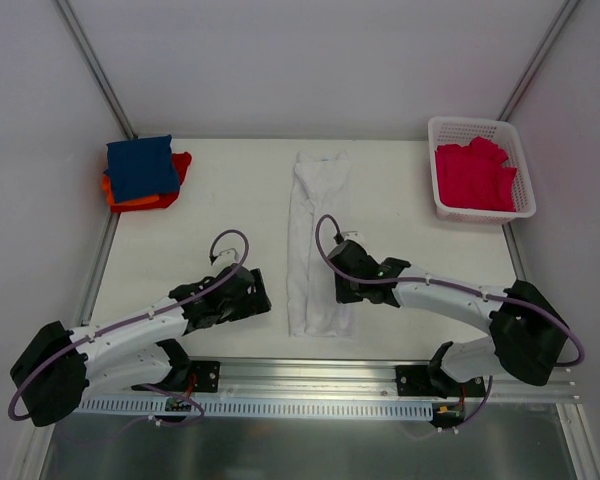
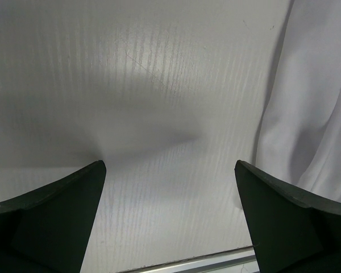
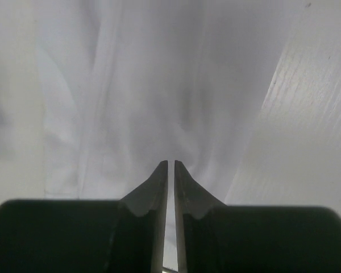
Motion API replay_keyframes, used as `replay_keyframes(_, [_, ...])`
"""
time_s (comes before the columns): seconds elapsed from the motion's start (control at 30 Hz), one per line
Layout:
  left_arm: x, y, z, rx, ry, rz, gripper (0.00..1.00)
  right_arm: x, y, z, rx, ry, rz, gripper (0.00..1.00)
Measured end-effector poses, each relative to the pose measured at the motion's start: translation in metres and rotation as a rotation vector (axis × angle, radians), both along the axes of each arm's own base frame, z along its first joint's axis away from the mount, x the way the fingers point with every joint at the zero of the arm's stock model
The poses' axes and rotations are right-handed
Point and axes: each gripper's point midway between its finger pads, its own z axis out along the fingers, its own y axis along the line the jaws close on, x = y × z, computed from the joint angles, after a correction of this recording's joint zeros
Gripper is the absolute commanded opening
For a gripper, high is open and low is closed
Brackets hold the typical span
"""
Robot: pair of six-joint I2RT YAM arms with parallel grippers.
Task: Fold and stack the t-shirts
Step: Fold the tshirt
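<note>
Top view. White t-shirt (image 1: 318, 240) lies at table (image 1: 230, 215) centre, folded into a long narrow strip running 12 to 6 o'clock.

Folded navy t-shirt (image 1: 140, 167) sits on the orange-red t-shirt (image 1: 168, 196), far corner at 10 o'clock.

Crimson-pink t-shirt (image 1: 474, 176) is crumpled inside the white lattice basket (image 1: 477, 125) at 2 o'clock.

Left gripper (image 2: 169, 166): fingers spread wide over bare table, strip edge just beside it at 3 o'clock, holding nothing.

Right gripper (image 3: 170, 165): low over the strip's near right part, fingers drawn together to a thin slit. No cloth is pinched.
</note>
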Motion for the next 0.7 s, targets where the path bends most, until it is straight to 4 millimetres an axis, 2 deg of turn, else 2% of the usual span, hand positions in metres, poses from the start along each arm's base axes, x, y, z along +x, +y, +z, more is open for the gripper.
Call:
replay_keyframes(0.17, [0.002, -0.007, -0.002, -0.006, 0.009, -0.018, 0.99, 0.003, 0.000, 0.032, 0.026, -0.066, 0.025, 0.19])
replay_keyframes(0.33, [0.006, -0.024, -0.001, -0.060, 0.005, -0.049, 0.99, -0.001, -0.016, 0.043, 0.027, -0.104, 0.004, 0.25])
replay_keyframes(0.4, [0.008, -0.032, 0.001, -0.089, 0.002, -0.062, 0.99, -0.008, -0.027, 0.036, 0.012, -0.102, -0.006, 0.28])
replay_keyframes(0.53, [0.011, -0.050, 0.003, -0.165, -0.004, -0.091, 0.99, -0.029, -0.054, 0.007, -0.056, -0.045, -0.024, 0.30])
replay_keyframes(0.7, [0.010, -0.071, 0.005, -0.244, -0.005, -0.112, 0.99, -0.049, -0.074, -0.018, -0.106, 0.011, -0.045, 0.30])
